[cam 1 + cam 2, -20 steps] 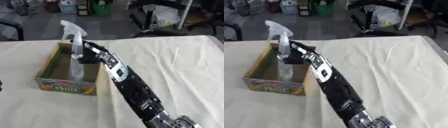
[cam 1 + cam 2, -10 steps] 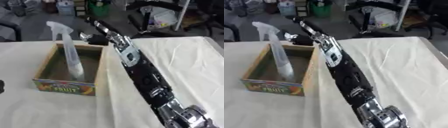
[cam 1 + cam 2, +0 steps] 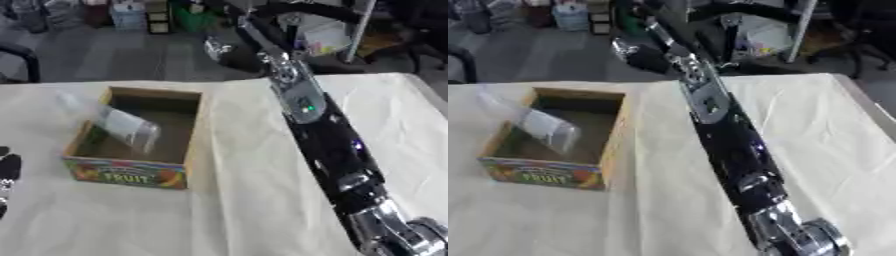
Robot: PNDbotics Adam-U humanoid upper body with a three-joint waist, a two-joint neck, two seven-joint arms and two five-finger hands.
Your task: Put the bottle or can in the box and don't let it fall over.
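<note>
A clear spray bottle lies tilted inside the cardboard fruit box. Its base is down in the box and its blurred top leans over the left wall. Nothing holds it. My right arm stretches up the middle of the view. My right hand is raised past the table's far edge, well clear of the bottle and too blurred to read. A dark part of my left hand shows at the left edge, beside the box.
The box stands on a cream cloth-covered table. Behind the table's far edge are a dark floor with crates and a green bin, plus chair frames.
My right hand has moved away from the bottle and risen up and back beyond the table's far edge. The bottle, upright before, has tipped over to the left inside the box.
</note>
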